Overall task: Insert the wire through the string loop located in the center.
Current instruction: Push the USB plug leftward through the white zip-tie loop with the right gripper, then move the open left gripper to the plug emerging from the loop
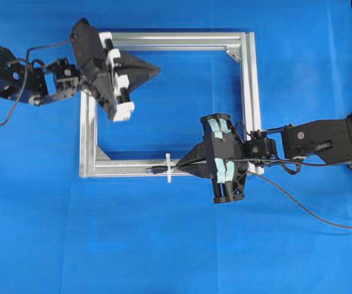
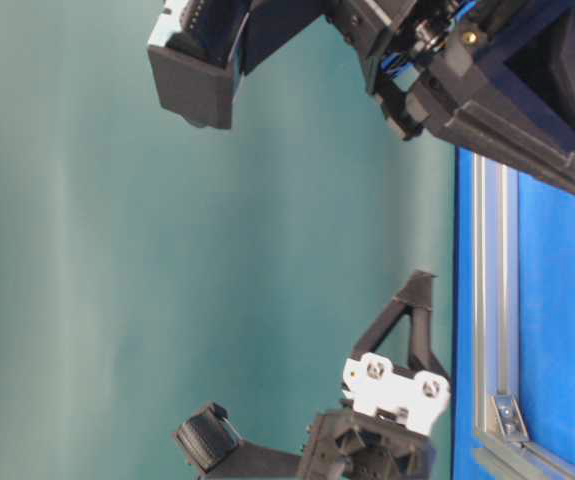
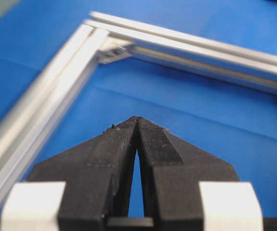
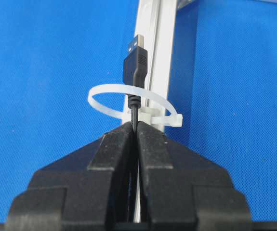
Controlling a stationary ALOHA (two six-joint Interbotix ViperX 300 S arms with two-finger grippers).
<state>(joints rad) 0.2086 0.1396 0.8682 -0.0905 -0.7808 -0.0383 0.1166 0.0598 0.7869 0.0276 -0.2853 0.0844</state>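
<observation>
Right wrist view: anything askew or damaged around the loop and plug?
Nothing stands out. The wire is pinched in the shut right claw, its plug already poking through the intact white string loop on the silver frame. The left claw is shut, empty, and apart from it.

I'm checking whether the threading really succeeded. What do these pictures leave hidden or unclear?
- Overhead view: the white plastic string loop is too small to show the thin black wire passing inside.
- Right wrist view: the shut right gripper hides the wire behind the plug.
- Table-level view: the picture edge cuts off the loop.
</observation>
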